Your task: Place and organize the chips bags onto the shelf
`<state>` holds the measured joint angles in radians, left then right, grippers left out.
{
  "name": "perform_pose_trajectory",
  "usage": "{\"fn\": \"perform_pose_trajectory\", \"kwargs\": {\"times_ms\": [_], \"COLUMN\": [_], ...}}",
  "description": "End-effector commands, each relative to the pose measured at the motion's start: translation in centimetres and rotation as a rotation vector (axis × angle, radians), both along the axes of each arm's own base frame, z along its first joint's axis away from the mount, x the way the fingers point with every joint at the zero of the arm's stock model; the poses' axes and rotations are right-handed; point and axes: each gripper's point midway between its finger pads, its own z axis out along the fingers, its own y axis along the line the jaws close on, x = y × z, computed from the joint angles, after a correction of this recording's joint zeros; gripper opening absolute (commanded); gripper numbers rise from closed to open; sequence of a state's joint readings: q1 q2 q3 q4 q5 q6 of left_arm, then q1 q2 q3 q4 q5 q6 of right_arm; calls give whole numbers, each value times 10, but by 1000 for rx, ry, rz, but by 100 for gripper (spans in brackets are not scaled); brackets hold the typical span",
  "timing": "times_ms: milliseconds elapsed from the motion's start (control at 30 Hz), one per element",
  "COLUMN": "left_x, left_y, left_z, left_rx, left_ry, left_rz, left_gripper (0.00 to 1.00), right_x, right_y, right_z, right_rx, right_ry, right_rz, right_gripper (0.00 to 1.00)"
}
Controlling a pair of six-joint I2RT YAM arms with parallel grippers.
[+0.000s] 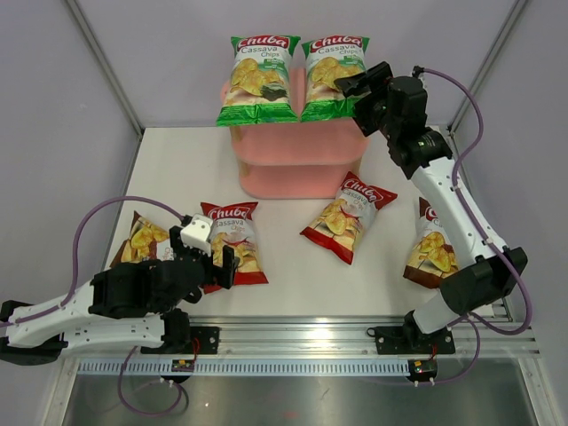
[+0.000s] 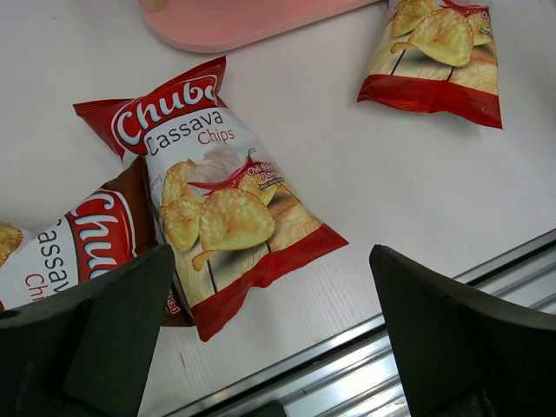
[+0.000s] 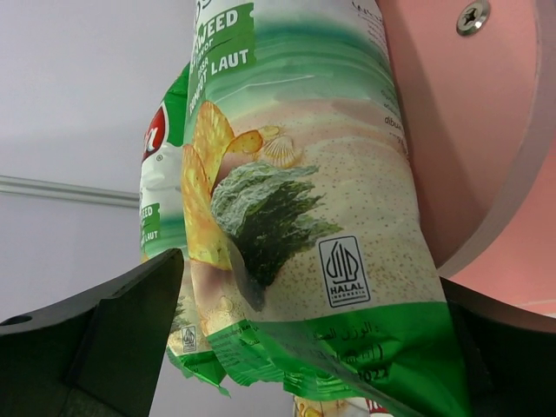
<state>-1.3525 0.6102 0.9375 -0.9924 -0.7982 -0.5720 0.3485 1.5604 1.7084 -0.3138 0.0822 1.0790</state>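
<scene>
Two green chip bags sit side by side on the top board of the pink shelf (image 1: 297, 169), which is at the far middle of the worktop (image 1: 293, 293). The left green bag (image 1: 259, 80) and the right green bag (image 1: 330, 78) have a narrow gap between their inner edges. Their lower seams hang over the board's near rim. Whether they lie flat or lean cannot be told.

The right end effector (image 1: 359, 86) is up at shelf-top height, at the right edge of the right green bag. In the right wrist view its fingers are spread wide, with the lower end of that bag (image 3: 304, 217) between them. Contact cannot be made out. The pink board (image 3: 495, 130) is just to the right of the bag.

The other four bags lie flat on the worktop. One red bag (image 1: 349, 219) is in front of the shelf, angled. A brown bag (image 1: 432, 247) lies near the right edge, partly behind the right arm. At the near left, a second red bag (image 1: 235, 232) lies next to a second brown bag (image 1: 140, 240). In the left wrist view this red bag (image 2: 213, 195) has its edge over the brown one (image 2: 78, 248).

The left end effector (image 1: 222, 264) is well above the near end of that red bag. Its jaws gape fully and hold nothing.
</scene>
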Motion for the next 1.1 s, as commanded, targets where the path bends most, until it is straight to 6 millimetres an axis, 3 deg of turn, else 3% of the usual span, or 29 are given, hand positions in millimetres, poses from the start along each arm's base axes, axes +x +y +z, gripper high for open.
{"fn": "perform_pose_trajectory", "kwargs": {"times_ms": [0, 267, 500, 700, 833, 967, 1000, 1067], "left_x": [2, 2, 5, 7, 7, 6, 4, 2], "left_y": [-5, -6, -6, -16, -27, -32, -32, -30], "left_z": [1, 3, 4, -5, -8, -6, -6, -8], "left_rx": [-18, -25, -24, -2, -10, -59, -78, -81], "left_ry": [-11, -12, -11, 22, 41, 48, 56, 68], "left_rz": [-1, 3, 30, 43, 31, 24, 19, 15], "left_gripper": [99, 99, 99, 99, 99, 99, 99, 99], "right_x": [-15, -26, -48, -86, -86, -72, -71, -69], "right_y": [-13, -34, -64, -94, -83, -66, -66, -69], "right_z": [-22, -28, -18, 22, 29, 12, -1, -5], "right_rx": [-100, -136, -177, -249, -236, -130, -115, -74], "right_ry": [100, 119, 95, -22, -56, -1, 22, 24], "right_rz": [22, -8, -48, -106, -35, 18, 8, -25], "right_gripper": [99, 99, 99, 99, 99, 99, 97, 93]}}
